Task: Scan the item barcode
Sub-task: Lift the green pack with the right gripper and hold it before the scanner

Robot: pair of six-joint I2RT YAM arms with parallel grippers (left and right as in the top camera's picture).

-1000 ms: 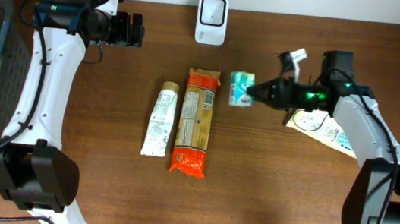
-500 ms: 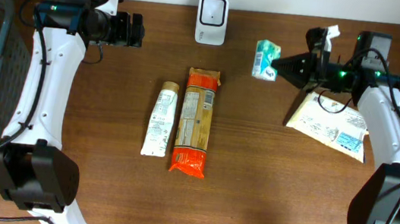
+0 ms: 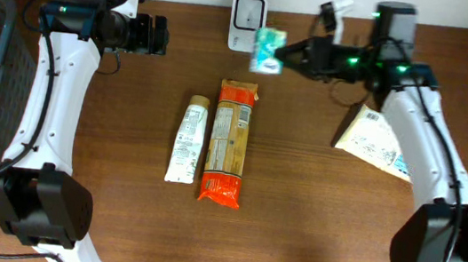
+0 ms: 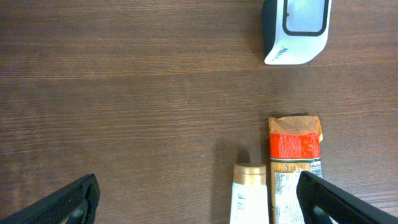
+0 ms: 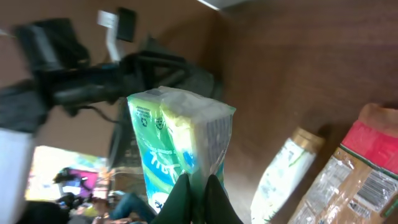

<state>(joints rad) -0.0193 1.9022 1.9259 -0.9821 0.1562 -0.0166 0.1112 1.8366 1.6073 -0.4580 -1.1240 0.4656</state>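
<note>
Step in hand: presenting the item to the scanner. The right fingers (image 5: 185,200) were clamped on the lower edge of a green-and-white packet (image 3: 267,49), held in the air just beside the white scanner (image 3: 248,12) at the back of the surface (image 3: 296,210). The left fingers (image 4: 68,202) stood wide apart, empty.

We judged the next move calls for turning the packet so its striped side panel, seen in the wrist view, faces the scanner window.

Writing: recycling marks and large green letters on the packet; brand not legible. A tube (image 3: 186,139) and an orange bag (image 3: 229,144) lay mid-surface.
</note>
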